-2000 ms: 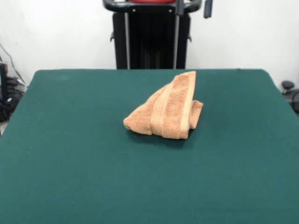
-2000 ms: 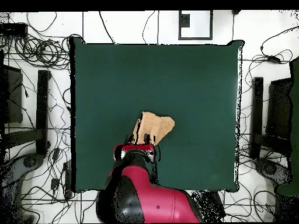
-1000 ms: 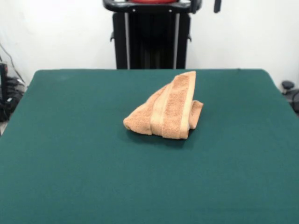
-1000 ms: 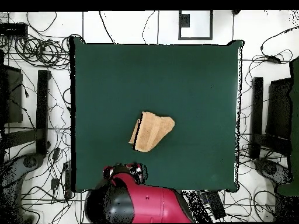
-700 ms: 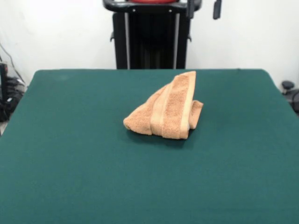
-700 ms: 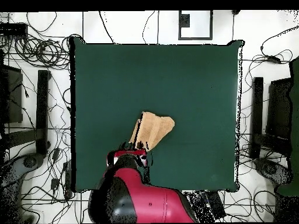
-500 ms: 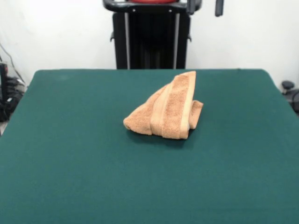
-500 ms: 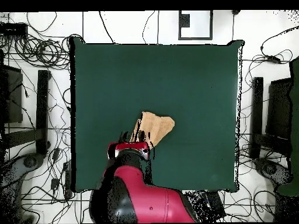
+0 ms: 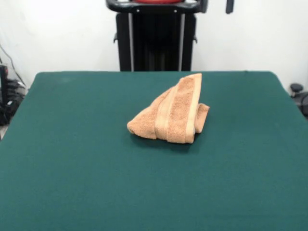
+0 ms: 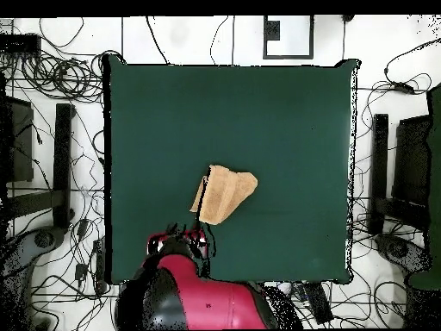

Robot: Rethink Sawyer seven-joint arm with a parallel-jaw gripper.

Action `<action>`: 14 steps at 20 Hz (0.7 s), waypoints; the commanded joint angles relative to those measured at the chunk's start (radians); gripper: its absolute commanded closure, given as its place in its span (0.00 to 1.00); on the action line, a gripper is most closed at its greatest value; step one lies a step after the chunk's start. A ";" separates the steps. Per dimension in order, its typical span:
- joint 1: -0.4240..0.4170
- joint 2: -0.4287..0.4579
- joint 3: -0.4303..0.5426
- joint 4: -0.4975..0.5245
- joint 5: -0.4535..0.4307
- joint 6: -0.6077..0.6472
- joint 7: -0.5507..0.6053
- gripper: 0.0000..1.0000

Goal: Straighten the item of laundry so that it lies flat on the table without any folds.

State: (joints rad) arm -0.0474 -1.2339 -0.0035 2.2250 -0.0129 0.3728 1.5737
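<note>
The item of laundry point(image 9: 171, 113) is an orange-tan terry towel folded into a thick wedge, with its band stripes running along the folds. It lies near the middle of the dark green table point(image 9: 72, 168). In the overhead view the towel point(image 10: 224, 194) sits a little toward the robot's side of the table point(image 10: 284, 112). My gripper point(image 10: 178, 239) is at the end of the red arm, above the table's robot-side edge, apart from the towel and holding nothing that I can see. In the front view only two dark fingertips of it point(image 9: 230, 6) show at the top edge.
The black pedestal point(image 9: 156, 38) stands behind the table's far edge. In the overhead view, cables point(image 10: 52, 78) lie on the floor round the table, and black stands point(image 10: 62, 155) point(image 10: 379, 172) flank both sides. A white framed panel point(image 10: 288, 36) lies beyond the far edge.
The arm's end has drawn back from over the towel's robot-side edge toward the base and slightly left in the overhead view. The towel has not moved.
</note>
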 commanded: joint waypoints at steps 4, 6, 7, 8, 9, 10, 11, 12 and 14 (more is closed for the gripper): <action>0.006 0.017 0.024 -0.080 0.104 0.673 0.228 0.00; -0.001 0.033 0.024 -0.083 0.106 0.656 0.222 0.00; -0.004 0.039 0.024 -0.084 0.100 0.611 0.211 0.00; -0.003 0.038 0.022 -0.079 0.086 0.544 0.201 0.00; -0.001 0.033 0.020 -0.076 0.059 0.473 0.192 0.00; 0.002 0.026 0.019 -0.063 0.040 0.394 0.186 0.00; 0.008 0.020 0.016 -0.052 0.016 0.326 0.186 0.00; 0.016 0.014 0.012 -0.044 -0.009 0.267 0.193 0.00; 0.037 0.004 0.002 -0.035 -0.040 0.233 0.208 0.00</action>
State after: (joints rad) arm -0.0409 -1.2571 -0.0049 2.1797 0.0029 0.7958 1.5737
